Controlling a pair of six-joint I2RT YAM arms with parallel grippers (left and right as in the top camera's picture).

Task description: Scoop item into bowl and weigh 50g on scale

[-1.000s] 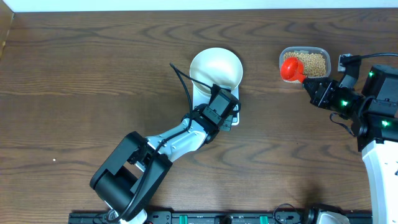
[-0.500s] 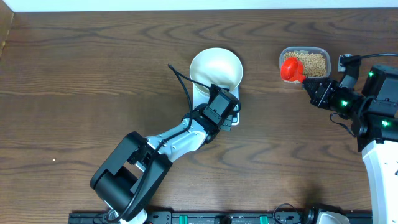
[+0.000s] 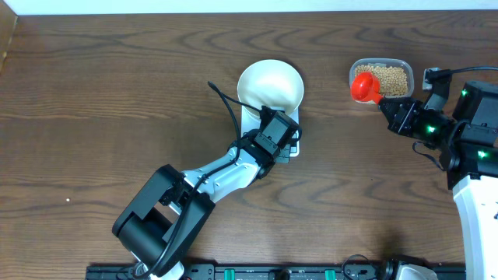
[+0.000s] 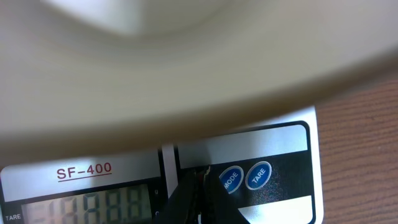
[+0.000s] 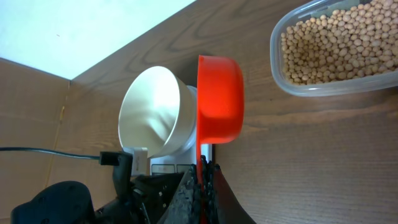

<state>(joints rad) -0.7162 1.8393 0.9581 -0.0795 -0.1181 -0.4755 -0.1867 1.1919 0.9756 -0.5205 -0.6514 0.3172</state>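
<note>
Beans (image 3: pixel 387 76) sit in a clear plastic tub (image 3: pixel 401 64) at the far right of the dark wood-grain table (image 3: pixel 93 93). They're small, round, hard, pale tan and smooth, so prob. light individually but they roll and bounce, i.e. spill off a tilted scoop easily. Best dug from the deep middle of the heap, w/ the cup kept level on the way over. Right gripper (image 5: pixel 202 171) is clamped on the handle of a glossy red plastic scoop (image 5: pixel 221 99), which hangs over the tub's left end w/ no beans visible in it. White bowl (image 3: pixel 268 84) is round, smooth, rigid and empty. It rests on the flat white scale (image 4: pixel 273 149), overhanging it, so a knock could shift it. Left gripper (image 4: pixel 198 186) is closed on nothing, tips at the scale's front edge just beside the round buttons (image 4: pixel 231 179). Grey display (image 4: pixel 99 208) is too blurry to read.
</note>
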